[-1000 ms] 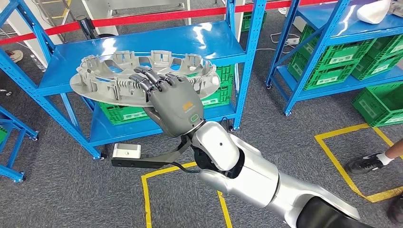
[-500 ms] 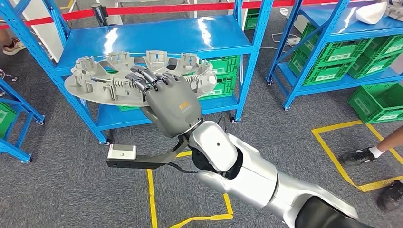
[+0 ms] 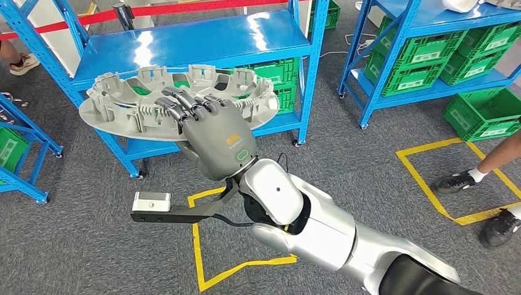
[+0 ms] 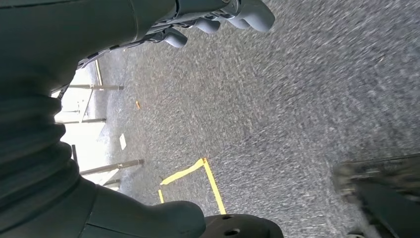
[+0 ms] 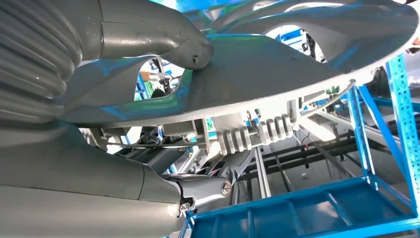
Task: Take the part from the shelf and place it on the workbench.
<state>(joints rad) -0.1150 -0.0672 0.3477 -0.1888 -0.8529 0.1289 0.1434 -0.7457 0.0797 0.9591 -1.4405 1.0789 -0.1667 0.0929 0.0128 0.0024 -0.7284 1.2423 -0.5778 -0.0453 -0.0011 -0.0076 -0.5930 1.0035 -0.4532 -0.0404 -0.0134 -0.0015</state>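
Carrying the part [image 3: 178, 101] clamped in its right hand [image 3: 215, 138] clear of the blue shelf [image 3: 203, 40], the robot must next, judging by this, find the workbench; the left hand [image 4: 218, 15] hangs with fingers curled on nothing.

orange logo, unreadable, on right hand [image 3: 216, 142]

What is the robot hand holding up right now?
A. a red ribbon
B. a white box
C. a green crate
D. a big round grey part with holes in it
D: in the head view the right robot hand grips the rim of the big round grey part, lifted in front of the blue shelf; the green crates sit on the shelves, untouched.
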